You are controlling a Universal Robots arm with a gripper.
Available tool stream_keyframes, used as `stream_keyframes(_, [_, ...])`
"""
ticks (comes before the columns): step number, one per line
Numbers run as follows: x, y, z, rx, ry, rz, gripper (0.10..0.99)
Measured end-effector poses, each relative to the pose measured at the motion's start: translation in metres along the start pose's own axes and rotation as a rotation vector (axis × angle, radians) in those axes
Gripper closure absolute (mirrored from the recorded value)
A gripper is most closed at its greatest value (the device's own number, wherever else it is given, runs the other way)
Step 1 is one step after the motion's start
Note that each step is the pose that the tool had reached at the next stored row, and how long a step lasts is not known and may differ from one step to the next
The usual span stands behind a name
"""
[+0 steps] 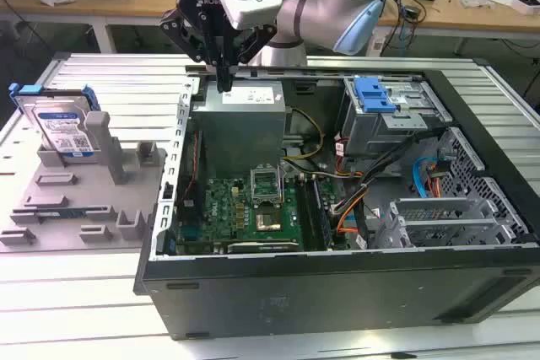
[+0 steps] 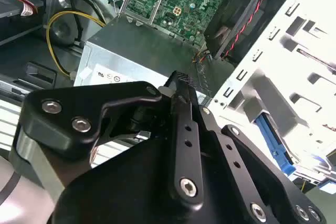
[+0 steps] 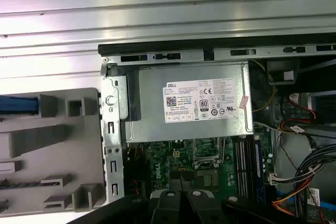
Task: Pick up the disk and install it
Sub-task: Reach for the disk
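Early going here: the disk (image 1: 63, 128) has not been picked up. It stands on edge in a slot of the grey holder (image 1: 76, 208), far over on the exterior view's left, outside the open computer case (image 1: 337, 292). Nothing is touching it.

The gripper (image 1: 224, 82) hangs well apart from the disk, over the far corner of the case on the exterior view's left and just above the grey power supply (image 1: 245, 120). Both wrist views show the jaws drawn together to a narrow tip with nothing between them. So by my reading the pick, the carry and the install are all left to do. The drive cage with the blue latch (image 1: 375, 94) sits at the far side of the case, towards the exterior view's right, and I can't tell from here whether a bay is free.

On to the labels. The disk's face carries a blue-and-white label under its blue bracket. In the first wrist view the power supply wears a white sticker (image 3: 205, 100) packed with small print, certification marks and a barcode strip. I'm leaving that wording unread.
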State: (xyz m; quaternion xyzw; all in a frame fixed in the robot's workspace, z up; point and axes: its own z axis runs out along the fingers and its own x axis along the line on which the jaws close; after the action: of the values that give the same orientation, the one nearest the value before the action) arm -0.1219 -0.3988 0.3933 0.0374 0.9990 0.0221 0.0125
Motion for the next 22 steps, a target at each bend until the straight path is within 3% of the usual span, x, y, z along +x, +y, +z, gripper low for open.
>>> stream_keyframes(11, [0.0000,0.0000,0.0000,0.000,0.0000,0.000,0.980])
stream_keyframes(15, [0.0042,0.0001,0.0000,0.000,0.0001,0.000,0.980])
stream_keyframes(17, [0.0262,0.0024,0.0002,0.000,0.0000,0.000,0.980])
stream_keyframes(19, [0.0369,0.0050,0.0008,0.000,0.0002,0.000,0.980])
stream_keyframes(21, [0.0547,0.0095,0.0020,0.000,0.0014,0.000,0.980])
stream_keyframes(22, [0.0588,0.0104,0.0023,0.000,0.0017,0.000,0.980])
